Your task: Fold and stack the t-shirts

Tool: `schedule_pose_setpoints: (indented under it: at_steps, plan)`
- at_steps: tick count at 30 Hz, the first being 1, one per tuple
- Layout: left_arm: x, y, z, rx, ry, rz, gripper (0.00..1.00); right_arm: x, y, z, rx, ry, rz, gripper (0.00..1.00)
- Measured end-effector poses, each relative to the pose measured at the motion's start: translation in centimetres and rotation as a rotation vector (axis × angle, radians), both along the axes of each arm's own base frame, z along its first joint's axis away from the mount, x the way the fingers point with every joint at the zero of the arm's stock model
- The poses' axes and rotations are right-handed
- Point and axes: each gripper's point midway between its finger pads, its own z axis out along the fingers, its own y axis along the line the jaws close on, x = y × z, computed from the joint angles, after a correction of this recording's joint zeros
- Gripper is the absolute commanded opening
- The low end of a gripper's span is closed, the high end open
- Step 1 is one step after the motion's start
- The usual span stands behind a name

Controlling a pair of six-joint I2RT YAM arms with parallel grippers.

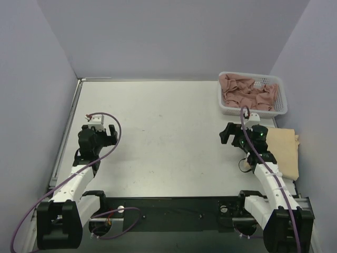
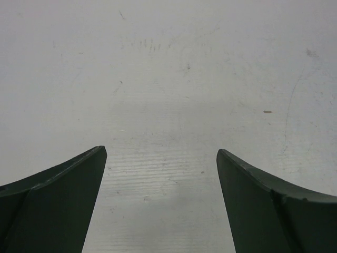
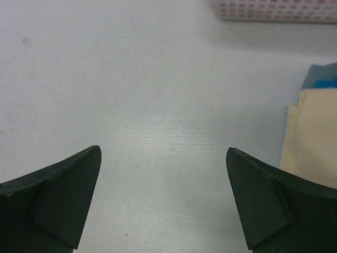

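Note:
A dusty pink-brown t-shirt (image 1: 247, 90) lies crumpled in the white mesh basket (image 1: 280, 108) at the back right. A pale tan-yellow t-shirt (image 1: 284, 150) lies folded flat at the table's right edge, also at the right of the right wrist view (image 3: 310, 132). My right gripper (image 1: 229, 134) is open and empty over bare table, left of the tan shirt and in front of the basket (image 3: 164, 153). My left gripper (image 1: 109, 136) is open and empty over bare table at the left (image 2: 160, 153).
The white table (image 1: 168, 132) is bounded by grey walls at the back and sides. The basket's near wall shows at the top of the right wrist view (image 3: 274, 10). A blue scrap (image 3: 322, 79) peeks out beyond the tan shirt.

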Motion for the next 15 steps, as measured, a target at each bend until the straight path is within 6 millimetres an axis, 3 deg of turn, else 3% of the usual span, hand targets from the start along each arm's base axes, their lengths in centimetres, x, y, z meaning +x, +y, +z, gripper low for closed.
schedule_pose_setpoints:
  at_steps: [2, 5, 9, 11, 13, 15]
  plan:
    - [0.0, -0.5, 0.1, 0.029, -0.004, -0.057, 0.97, 1.0, -0.1, 1.8, 0.019, -0.001, -0.014, 1.00]
    - [-0.4, -2.8, 0.3, 0.121, -0.030, -0.265, 0.97, 4.5, -1.3, 7.2, 0.066, -0.064, -0.049, 1.00]
    - [-0.2, -3.6, 0.9, 0.131, -0.052, -0.321, 0.96, 12.1, -5.3, 15.3, 0.104, -0.127, -0.130, 0.94]
    - [0.3, -3.4, 1.7, 0.114, -0.060, -0.295, 0.94, 16.1, -7.8, 17.6, 0.089, -0.128, -0.205, 0.91]
    - [0.9, -3.4, 2.7, 0.086, -0.070, -0.278, 0.92, 19.5, -9.8, 18.0, 0.074, -0.102, -0.287, 0.91]
    - [1.5, -3.7, 4.0, 0.047, -0.086, -0.269, 0.91, 22.7, -11.9, 16.7, 0.054, -0.046, -0.369, 0.91]
